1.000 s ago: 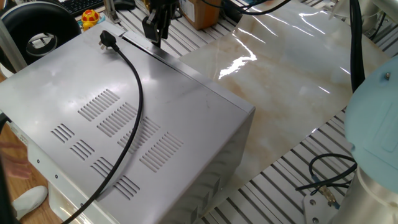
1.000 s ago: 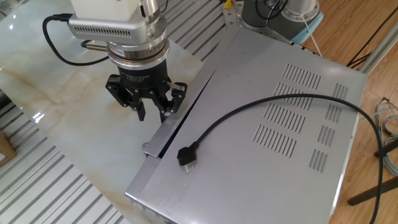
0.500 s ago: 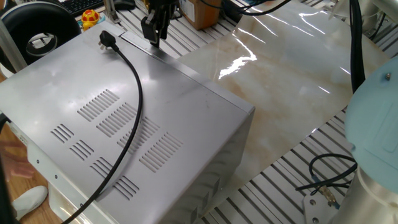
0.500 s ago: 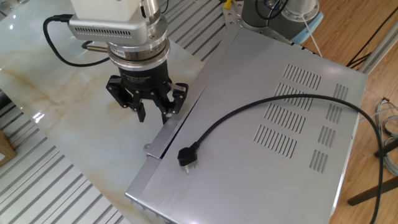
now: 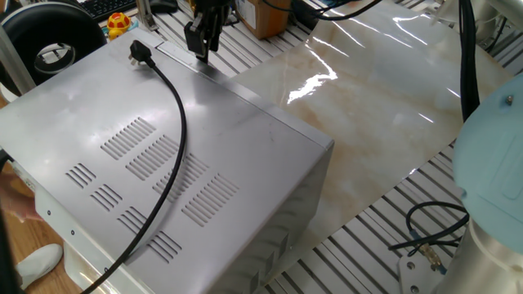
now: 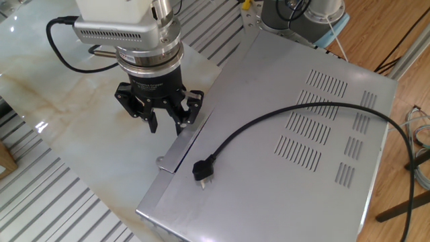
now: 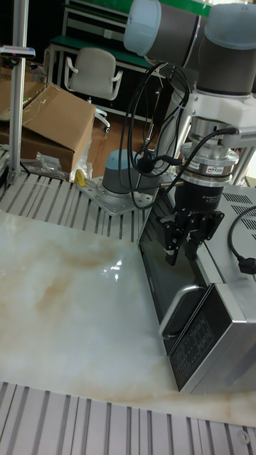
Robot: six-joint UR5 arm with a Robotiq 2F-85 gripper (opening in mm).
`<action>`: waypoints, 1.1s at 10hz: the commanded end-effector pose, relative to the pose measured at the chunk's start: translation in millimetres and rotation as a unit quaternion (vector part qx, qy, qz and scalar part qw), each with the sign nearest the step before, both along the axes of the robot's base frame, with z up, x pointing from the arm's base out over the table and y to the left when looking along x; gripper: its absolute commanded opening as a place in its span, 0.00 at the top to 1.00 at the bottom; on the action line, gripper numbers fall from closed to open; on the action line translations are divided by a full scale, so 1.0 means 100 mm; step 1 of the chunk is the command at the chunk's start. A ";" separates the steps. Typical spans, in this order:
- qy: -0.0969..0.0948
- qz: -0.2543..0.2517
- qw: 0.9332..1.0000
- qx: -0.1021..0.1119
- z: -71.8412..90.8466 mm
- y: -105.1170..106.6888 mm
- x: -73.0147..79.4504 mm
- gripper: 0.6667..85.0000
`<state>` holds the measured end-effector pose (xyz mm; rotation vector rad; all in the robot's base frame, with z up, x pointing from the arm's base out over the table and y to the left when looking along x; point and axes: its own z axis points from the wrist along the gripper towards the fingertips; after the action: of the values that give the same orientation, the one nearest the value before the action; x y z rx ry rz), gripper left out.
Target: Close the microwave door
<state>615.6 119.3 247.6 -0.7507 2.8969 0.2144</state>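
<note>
One microwave (image 6: 282,154) — one microwave door (image 7: 165,279) ajar — jaws beside.

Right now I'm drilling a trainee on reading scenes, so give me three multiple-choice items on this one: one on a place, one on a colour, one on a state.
1. Where does the plug lie?
A. on top of the microwave
B. on the marble tabletop
C. in the gripper

2. What colour is the power cord?
A. white
B. black
C. orange

3. How does the microwave door stand?
A. taken off
B. swung fully wide open
C. nearly shut, a small gap left

Key: 1 A, the plug rests on the vented casing near its front edge. 2 B, it runs dark across the grey metal. 3 C, the tall view shows the door angled close to the front, with the gripper's fingertips in front of it, just below its top edge.
</note>
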 end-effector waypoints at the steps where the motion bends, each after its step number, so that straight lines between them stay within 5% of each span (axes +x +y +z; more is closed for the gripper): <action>1: -0.001 0.001 1.000 0.004 0.03 0.05 0.02 0.47; 11: 0.003 0.000 1.000 0.001 0.03 0.10 0.02 0.47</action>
<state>617.0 123.6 249.0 -0.7586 2.9039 0.2012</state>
